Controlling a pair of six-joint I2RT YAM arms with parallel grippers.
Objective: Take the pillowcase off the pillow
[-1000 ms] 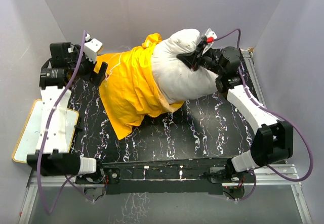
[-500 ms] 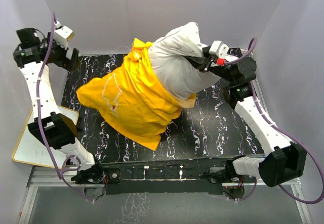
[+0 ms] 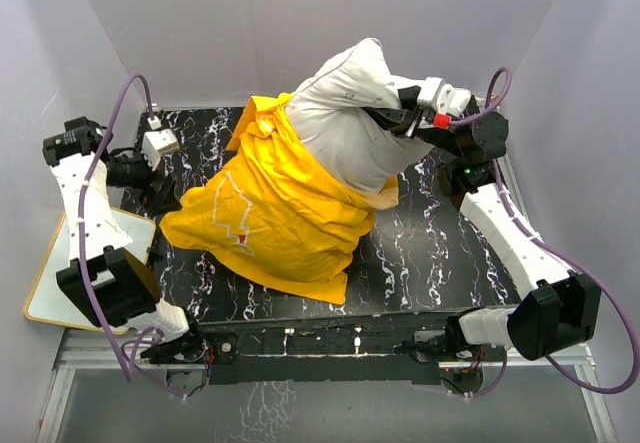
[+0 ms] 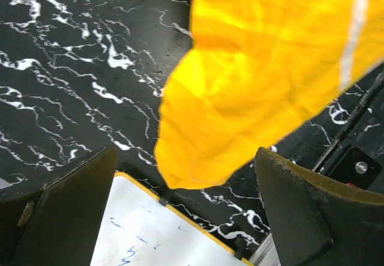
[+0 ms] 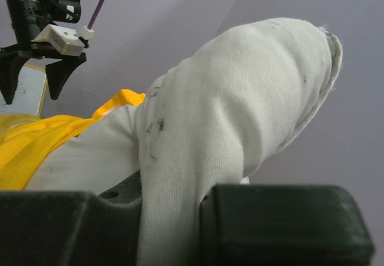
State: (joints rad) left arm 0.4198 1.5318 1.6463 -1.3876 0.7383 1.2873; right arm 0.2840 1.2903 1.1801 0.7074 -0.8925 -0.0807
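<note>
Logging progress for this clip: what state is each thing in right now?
Plump off-white stuffed pillow: upper end bare, raised off the table.
Bright yellow printed fabric pillowcase: partly pulled off, bunched over the pillow's lower end.
Left gripper: open, empty, at the pillowcase's edge.
Right gripper: shut on the pillow.
Flat white whiteboard: lying at the table's left edge.

The right gripper [image 5: 171, 215] pinches a fold of the pillow [image 5: 240, 110] between its dark fingers [image 5: 282, 221]. The pillow bulges up to the right, with small dark specks. The pillowcase [image 5: 36, 143] bunches low left. Far left, the left gripper [image 5: 33, 83] seems spread apart.
</note>
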